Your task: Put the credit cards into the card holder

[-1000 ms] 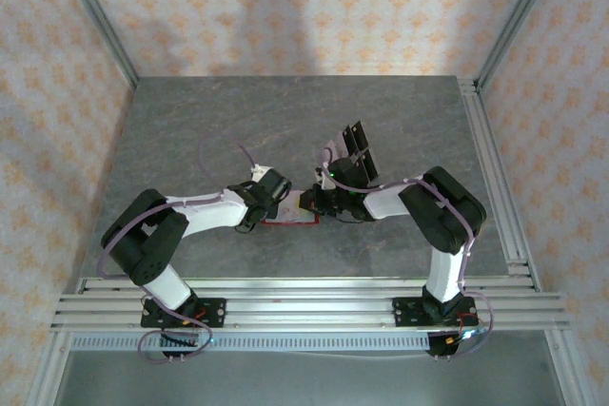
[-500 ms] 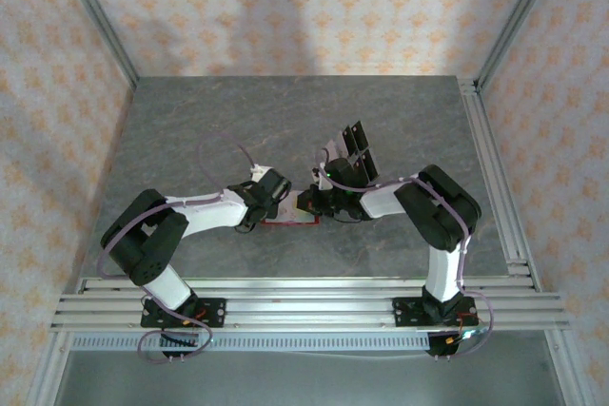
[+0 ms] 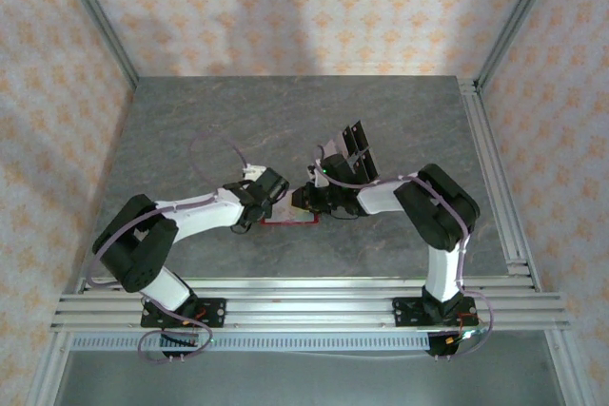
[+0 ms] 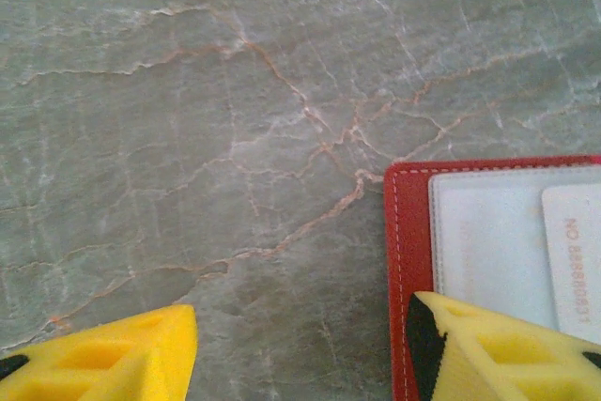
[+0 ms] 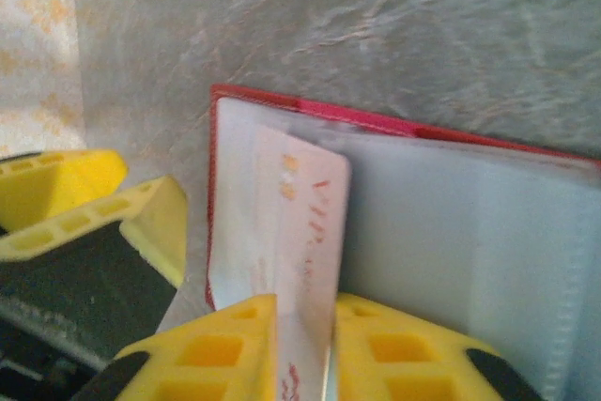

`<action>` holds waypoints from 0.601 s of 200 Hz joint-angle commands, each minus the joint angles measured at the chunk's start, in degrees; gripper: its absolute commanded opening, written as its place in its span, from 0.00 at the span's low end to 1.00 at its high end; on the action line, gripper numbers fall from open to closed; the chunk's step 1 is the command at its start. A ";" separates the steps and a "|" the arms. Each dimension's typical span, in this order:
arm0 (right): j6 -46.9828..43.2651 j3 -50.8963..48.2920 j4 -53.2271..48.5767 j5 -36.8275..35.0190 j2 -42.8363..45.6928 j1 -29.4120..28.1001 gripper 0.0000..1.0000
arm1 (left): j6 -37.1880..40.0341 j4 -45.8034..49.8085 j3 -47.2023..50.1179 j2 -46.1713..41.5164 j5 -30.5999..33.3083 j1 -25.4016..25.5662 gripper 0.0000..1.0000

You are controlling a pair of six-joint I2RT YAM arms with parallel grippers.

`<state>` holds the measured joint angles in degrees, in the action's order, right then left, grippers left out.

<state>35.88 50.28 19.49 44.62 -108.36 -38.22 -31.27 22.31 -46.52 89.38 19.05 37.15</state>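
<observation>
Fig.: task early, est. | card holder (image 5: 451, 223) open on table (image 3: 190, 140), btwn both tools | R tool (image 5: 302, 326): fingers either side of pale credit card (image 5: 310, 223), card's far end over holder's pocket, looks part-in; gripping or loose, cannot tell | L tool (image 4: 300, 307): fingers apart, one over holder's corner | to do: seat this card; dark cards (image 3: 355, 149) just beyond holder, not yet in.
</observation>
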 commanded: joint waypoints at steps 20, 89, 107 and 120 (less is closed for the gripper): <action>-5.33 2.02 -12.56 -4.09 3.78 0.31 0.38 | -2.84 3.43 -0.86 -1.75 4.00 0.30 0.62; -9.33 5.88 -22.32 -7.34 6.42 0.94 0.39 | -1.26 -3.49 3.64 -3.13 1.55 0.30 0.63; -10.13 7.04 -24.44 -8.08 6.63 0.95 0.37 | -0.85 -4.48 4.02 -2.40 0.33 0.34 0.62; -10.61 7.75 -25.67 -8.56 6.75 0.95 0.35 | -0.64 -5.28 4.19 -1.90 -0.38 0.34 0.62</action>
<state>27.53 55.64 -1.28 38.54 -103.79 -37.45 -32.53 19.92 -43.18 87.48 19.31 37.15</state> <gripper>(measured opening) 0.364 0.625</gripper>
